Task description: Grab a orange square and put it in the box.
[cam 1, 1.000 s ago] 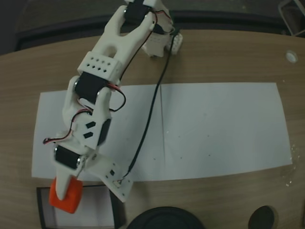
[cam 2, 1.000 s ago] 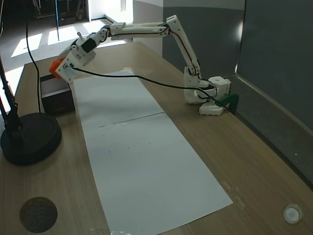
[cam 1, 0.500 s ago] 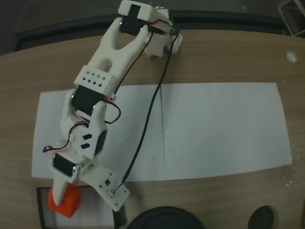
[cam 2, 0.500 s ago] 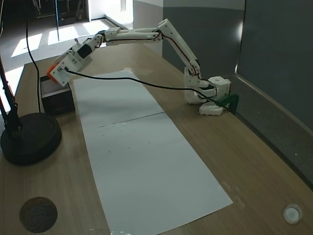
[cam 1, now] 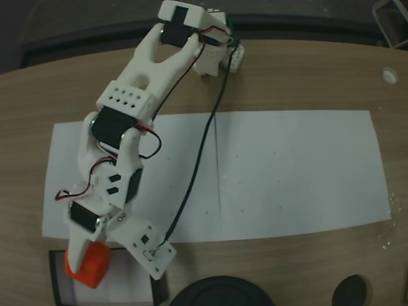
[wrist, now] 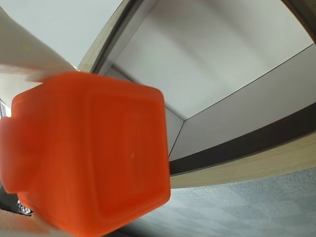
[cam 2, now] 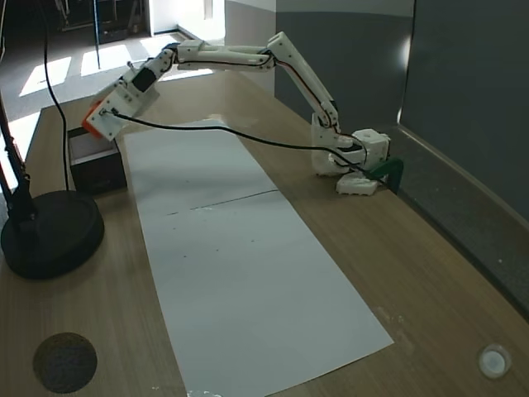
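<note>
**Cube in my opening grip, above the box**

My gripper was opening around the orange square, w/ my white finger lying across its top in a fixed view. In the wrist view the cube sat right up against the lens, and the box showed its white inside and thin black wall beyond it. I had the cube over the box near the table's edge; whether it touched the floor, couldn't tell. My arm reached out over white paper on a wooden table. A round black base stood just beside the box; the rest of the paper lay open.
</note>
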